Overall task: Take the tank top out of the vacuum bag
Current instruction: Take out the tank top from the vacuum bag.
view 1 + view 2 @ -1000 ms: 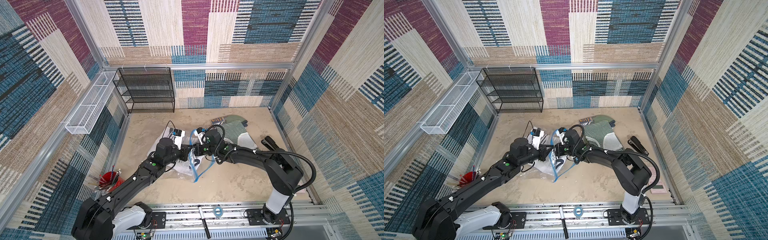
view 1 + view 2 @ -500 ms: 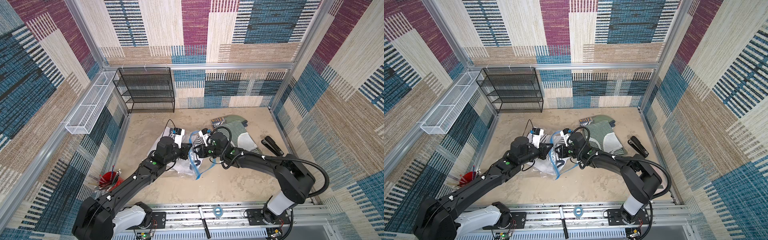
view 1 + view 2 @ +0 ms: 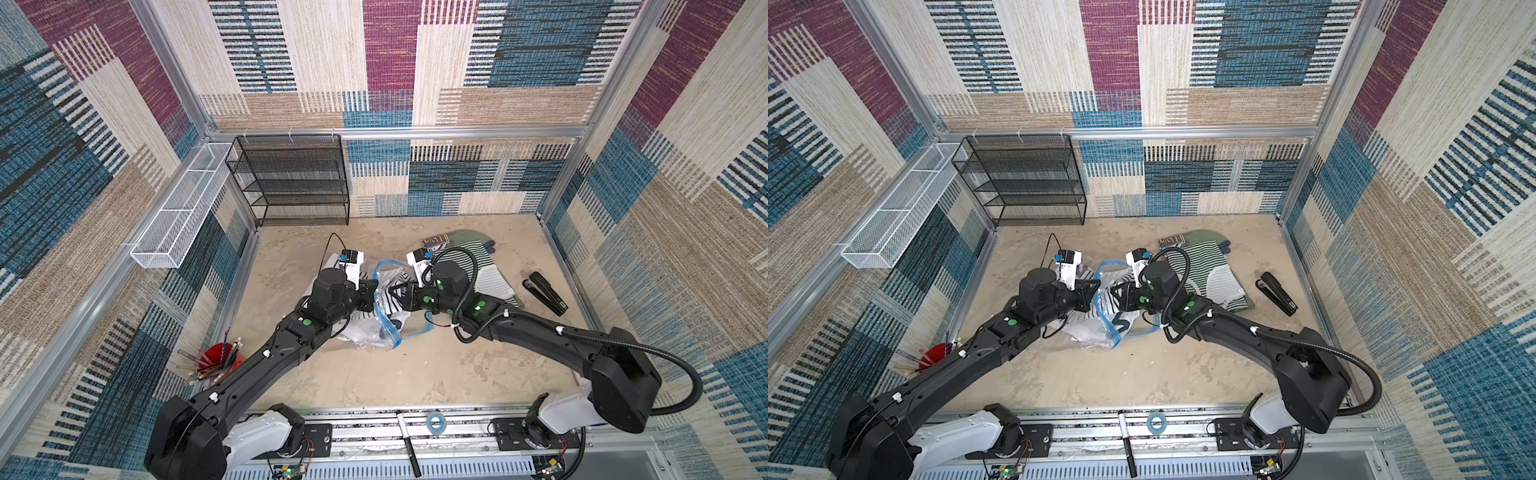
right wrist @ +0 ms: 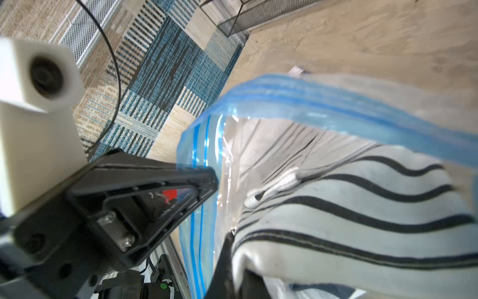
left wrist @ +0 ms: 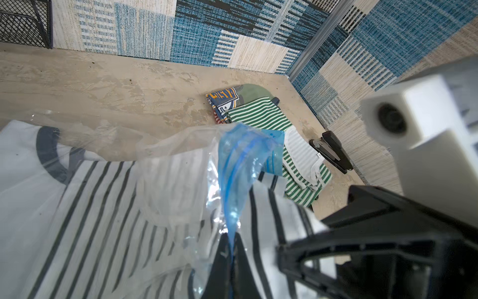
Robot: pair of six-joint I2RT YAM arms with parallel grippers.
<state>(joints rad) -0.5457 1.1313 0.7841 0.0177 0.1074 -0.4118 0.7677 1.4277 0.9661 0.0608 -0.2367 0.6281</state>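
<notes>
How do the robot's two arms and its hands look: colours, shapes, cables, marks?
The left arm and right arm are matte black with white bases and green dots. The left hand and right hand have black triangular fingers; each wrist bears a white camera block. A ribbed black hose loops along the right arm.

Both top views are looking down from high above the silver front rail (image 3: 457, 432), tilting towards the patchwork-carpeted back wall (image 3: 395, 62) and taking in the whole pale sandy tabletop (image 3: 374, 374) from well off; they are sharing nearly everything, the black wire-mesh shelf rack (image 3: 1025, 183) included; the left wrist camera is looking from very near across the clear crinkly vacuum bag with its blue zip strip (image 5: 232, 168) towards the back right corner, catching the right arm's white camera block (image 5: 413, 116); the right wrist camera is facing the opposite way, skimming the white dark-striped tank top (image 4: 349, 220) towards the back left corner.
</notes>
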